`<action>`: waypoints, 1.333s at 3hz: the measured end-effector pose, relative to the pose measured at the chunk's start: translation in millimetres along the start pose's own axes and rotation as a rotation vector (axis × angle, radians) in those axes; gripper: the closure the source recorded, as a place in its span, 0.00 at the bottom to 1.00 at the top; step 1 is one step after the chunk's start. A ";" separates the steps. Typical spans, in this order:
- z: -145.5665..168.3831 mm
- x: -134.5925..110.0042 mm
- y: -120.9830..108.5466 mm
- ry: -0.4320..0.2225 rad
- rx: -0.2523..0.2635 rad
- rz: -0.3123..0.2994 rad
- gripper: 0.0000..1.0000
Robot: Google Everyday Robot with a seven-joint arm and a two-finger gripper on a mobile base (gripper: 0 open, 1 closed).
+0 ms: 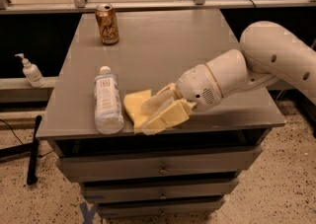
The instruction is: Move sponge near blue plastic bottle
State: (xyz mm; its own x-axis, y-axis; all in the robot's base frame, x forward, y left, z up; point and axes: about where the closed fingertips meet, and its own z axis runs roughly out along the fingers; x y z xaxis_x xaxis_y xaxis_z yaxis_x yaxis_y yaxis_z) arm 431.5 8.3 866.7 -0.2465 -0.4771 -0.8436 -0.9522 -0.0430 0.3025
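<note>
Broadly, the biggest thing is the grey cabinet (168, 45) under the gripper, with a flat top and a stack of drawers (160, 168) below its front edge. The white arm (276, 55) comes in from the right side of the camera view and slopes down to a rounded wrist housing (217, 80) directly behind the gripper.

The gripper (146, 119) is low over the front part of the top, close to the front edge and pointing to the left of the view. Its cream-yellow fingers (168, 115) are opening around the sponge (134, 105). One finger lies across the far side of the foam and the other along its near side. The pale yellow block sticks out past the fingertips.

The blue plastic bottle (107, 100) lies on its side just past the fingertips, on the side away from the wrist. Its white cap points toward the back of the cabinet. The sponge's free edge is right beside the bottle's body, and I cannot tell whether the two touch.

A gold drink can (107, 24) stands upright well beyond the gripper, near the back left corner of the top. A small white pump dispenser (30, 71) stands off the cabinet on a ledge, far out past the bottle.
</note>
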 end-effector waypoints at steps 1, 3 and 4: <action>-2.3 -1.6 -3.7 -0.005 0.016 -0.004 0.00; -96.0 -33.7 -32.4 -0.028 0.215 -0.061 0.00; -136.3 -53.0 -37.9 -0.038 0.288 -0.106 0.00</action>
State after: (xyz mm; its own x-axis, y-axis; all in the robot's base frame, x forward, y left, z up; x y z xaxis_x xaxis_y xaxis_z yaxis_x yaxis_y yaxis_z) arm 505.3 -84.4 960.4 -0.1448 -0.4499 -0.8813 -0.9835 0.1629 0.0785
